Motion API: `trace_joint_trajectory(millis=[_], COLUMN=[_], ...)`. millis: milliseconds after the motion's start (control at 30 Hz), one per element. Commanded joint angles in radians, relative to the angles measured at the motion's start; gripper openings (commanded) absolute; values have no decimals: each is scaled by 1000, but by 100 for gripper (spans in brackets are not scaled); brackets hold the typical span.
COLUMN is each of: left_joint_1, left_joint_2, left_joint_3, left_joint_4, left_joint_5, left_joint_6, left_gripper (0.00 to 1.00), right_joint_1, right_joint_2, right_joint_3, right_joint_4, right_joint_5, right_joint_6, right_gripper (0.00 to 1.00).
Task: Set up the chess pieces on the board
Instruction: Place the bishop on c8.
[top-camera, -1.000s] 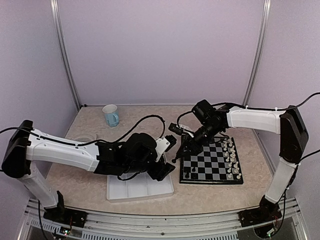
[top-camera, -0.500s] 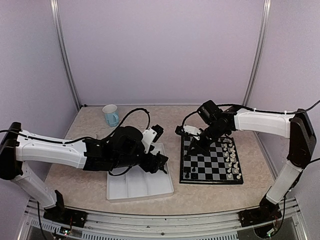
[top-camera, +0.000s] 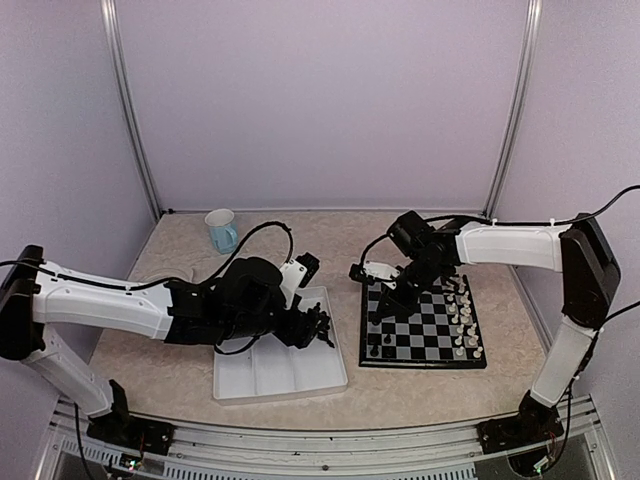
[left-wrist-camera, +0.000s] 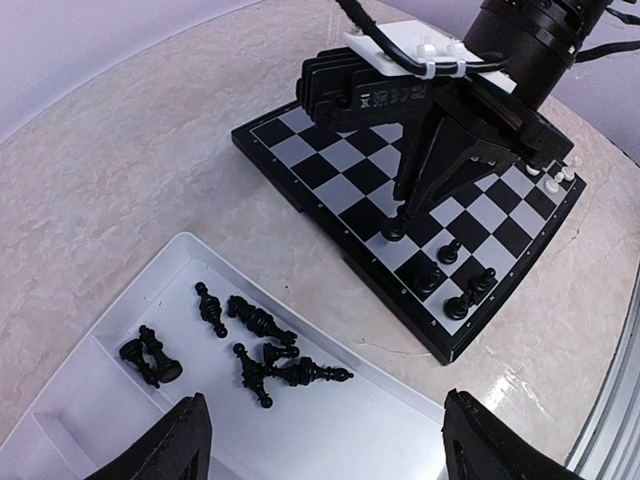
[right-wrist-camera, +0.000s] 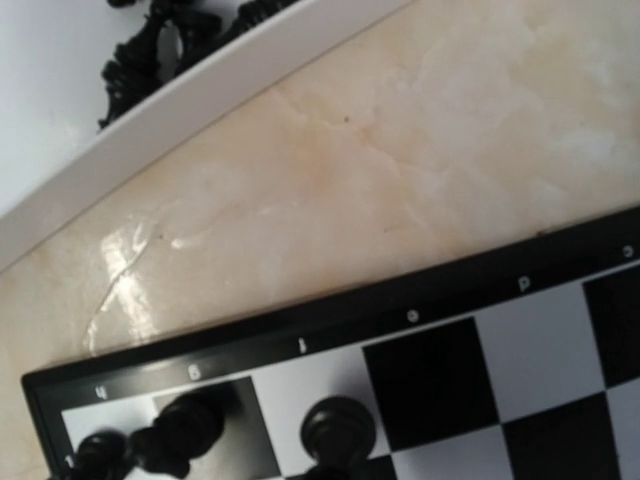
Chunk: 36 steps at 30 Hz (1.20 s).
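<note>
since a second ago your left arm has pulled back to the left, so the left gripper (top-camera: 318, 326) now hangs over the far right compartment of the white tray (top-camera: 285, 385). the right gripper (top-camera: 382, 306) has come down onto the left side of the board (top-camera: 430, 325).

in the top view both grippers are dark lumps and their jaws are hard to read. the left wrist view cuts its own fingers (left-wrist-camera: 190, 440) off at the bottom edge, but they stand wide apart with nothing between them. the right wrist view shows none of its own fingers. from the left wrist you see them pinched to a point, touching the head of one upright piece, and you cannot tell whether that piece is clamped.

the black chess pieces (left-wrist-camera: 262, 345) are tiny and glossy. a heap lies on its sides in the tray, and a few stand upright on the board's left squares. the board sits on the table just right of the tray, apart from it. white pieces (top-camera: 463, 318) line its right side, and a blue mug (top-camera: 222, 231) stands at the far left.
</note>
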Motion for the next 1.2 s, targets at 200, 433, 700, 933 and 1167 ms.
trace_joint_trajectory(millis=[200, 433, 700, 933, 1167], left_joint_1=[18, 23, 27, 30, 45], left_joint_2=[-42, -46, -46, -42, -31], left_joint_3=[-29, -37, -41, -49, -59], left_joint_4=[28, 32, 37, 35, 31], left_joint_5=[-24, -40, -40, -43, -36], left_joint_6=[-20, -23, -28, -32, -48], left_gripper=[79, 79, 79, 79, 80], right_joint_1=[-3, 4, 10, 21, 22], right_joint_2=[42, 48, 60, 77, 64], right_joint_3=[31, 33, 33, 48, 85], right_joint_4=[-33, -44, -48, -50, -73], right_joint_5=[-24, -28, -28, -31, -50], right_joint_6=[-17, -26, -28, -27, -20], right_gripper=[6, 7, 11, 15, 28])
